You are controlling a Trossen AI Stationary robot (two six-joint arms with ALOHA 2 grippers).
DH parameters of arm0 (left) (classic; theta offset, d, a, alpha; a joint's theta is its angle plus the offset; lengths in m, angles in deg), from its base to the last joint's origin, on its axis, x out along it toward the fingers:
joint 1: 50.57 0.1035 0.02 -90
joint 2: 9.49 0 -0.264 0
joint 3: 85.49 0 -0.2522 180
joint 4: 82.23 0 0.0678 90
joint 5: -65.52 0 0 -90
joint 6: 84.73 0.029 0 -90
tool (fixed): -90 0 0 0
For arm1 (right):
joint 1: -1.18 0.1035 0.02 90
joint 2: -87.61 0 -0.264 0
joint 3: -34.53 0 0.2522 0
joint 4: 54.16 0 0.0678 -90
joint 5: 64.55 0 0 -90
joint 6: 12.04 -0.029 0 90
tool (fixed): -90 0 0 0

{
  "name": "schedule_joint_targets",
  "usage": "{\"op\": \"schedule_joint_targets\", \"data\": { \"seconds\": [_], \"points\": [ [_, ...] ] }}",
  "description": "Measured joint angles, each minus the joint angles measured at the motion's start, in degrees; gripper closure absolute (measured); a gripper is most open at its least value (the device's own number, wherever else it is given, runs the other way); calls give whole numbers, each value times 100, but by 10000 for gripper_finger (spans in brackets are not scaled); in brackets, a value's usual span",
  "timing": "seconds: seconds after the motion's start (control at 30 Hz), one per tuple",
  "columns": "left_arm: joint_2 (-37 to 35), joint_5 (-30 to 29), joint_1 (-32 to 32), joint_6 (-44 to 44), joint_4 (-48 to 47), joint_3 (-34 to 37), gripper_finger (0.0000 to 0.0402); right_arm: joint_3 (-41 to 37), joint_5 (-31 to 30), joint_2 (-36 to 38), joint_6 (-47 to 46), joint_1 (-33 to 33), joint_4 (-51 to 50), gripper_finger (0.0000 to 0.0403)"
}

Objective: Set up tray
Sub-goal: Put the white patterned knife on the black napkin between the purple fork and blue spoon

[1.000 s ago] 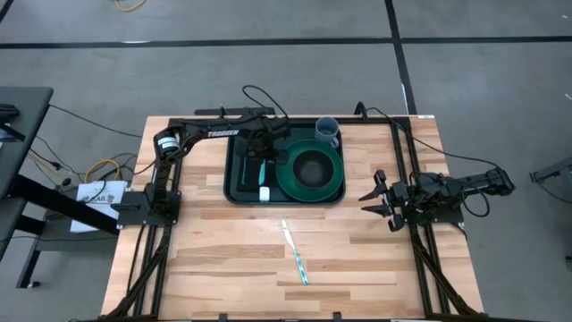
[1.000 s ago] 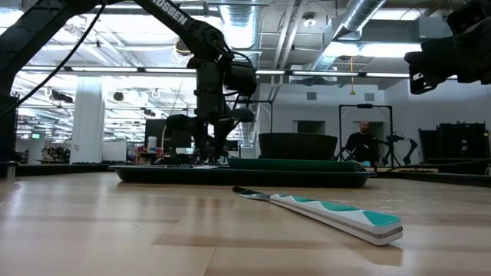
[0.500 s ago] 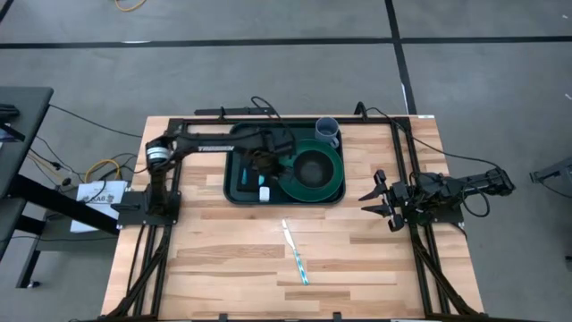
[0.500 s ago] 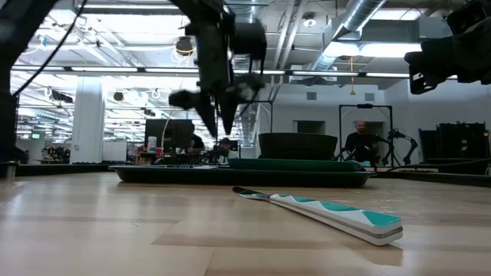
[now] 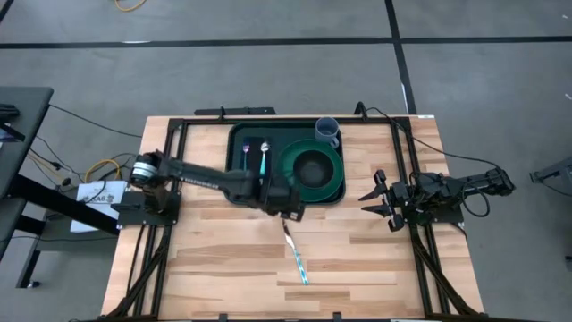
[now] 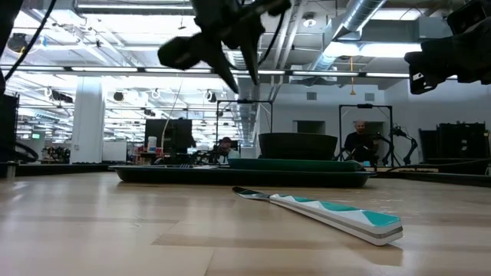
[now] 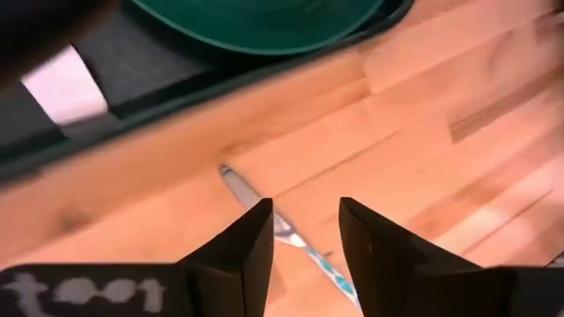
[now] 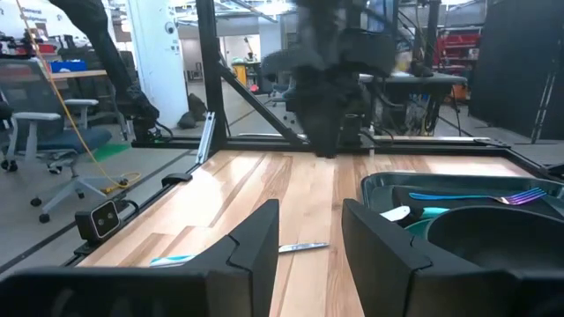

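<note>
Dark green plastic tray [image 5: 234,192] lying in the upper middle of the overhead frame, on the pale wooden worktop [image 5: 214,259], and already well stocked. Inside it, to the right, a round green plate [image 5: 332,179] with a dark bowl [image 5: 312,166] on top; to the left, a fork [image 5: 246,156] and a spoon [image 5: 264,156] side by side on a dark napkin [image 5: 255,170]. Inside the tray's upper right corner, touching or nearly touching the rim, a blue-grey cup [image 5: 327,131].

Left out so far: a knife [image 5: 294,251] with a white and teal handle, alone on the bare wood below the tray, in the lower middle of the overhead frame, blade end pointing up toward the tray.

Left hand [image 5: 288,210] hanging just below the tray's lower edge, right over the blade end of the knife, fingers spread a little and holding nothing; wrist view looking straight down at the blade between them. Right hand [image 5: 375,199] parked at the right edge of the worktop, fingers apart and empty, well clear of everything.

Judged from this: most of the setting done, knife the one piece clearly remaining, probably the next thing to be picked up and laid in the tray beside the other cutlery.
</note>
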Motion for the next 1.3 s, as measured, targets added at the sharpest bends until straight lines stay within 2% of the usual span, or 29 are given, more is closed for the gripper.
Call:
{"op": "schedule_joint_targets", "data": {
  "seconds": [0.27,0.53,0.73,0.8,1.03,1.3],
  "points": [
    [-7,-782,-1130,-1601,98,147,284,-1,0,-2,0,-2,0,285],
    [215,-1147,-1859,-3486,557,157,284,0,1,0,0,-2,2,285],
    [898,-1152,-1800,-4269,1898,127,284,0,0,-29,0,0,6,285],
    [1123,-1126,-1749,-4521,2088,22,284,0,0,-56,0,0,4,285],
    [1821,-500,-1554,-5161,1871,-452,284,-2,0,-66,0,-2,4,285],
    [2273,81,-1312,-5227,587,-1320,308,0,0,-67,0,0,2,285]
  ]
}}
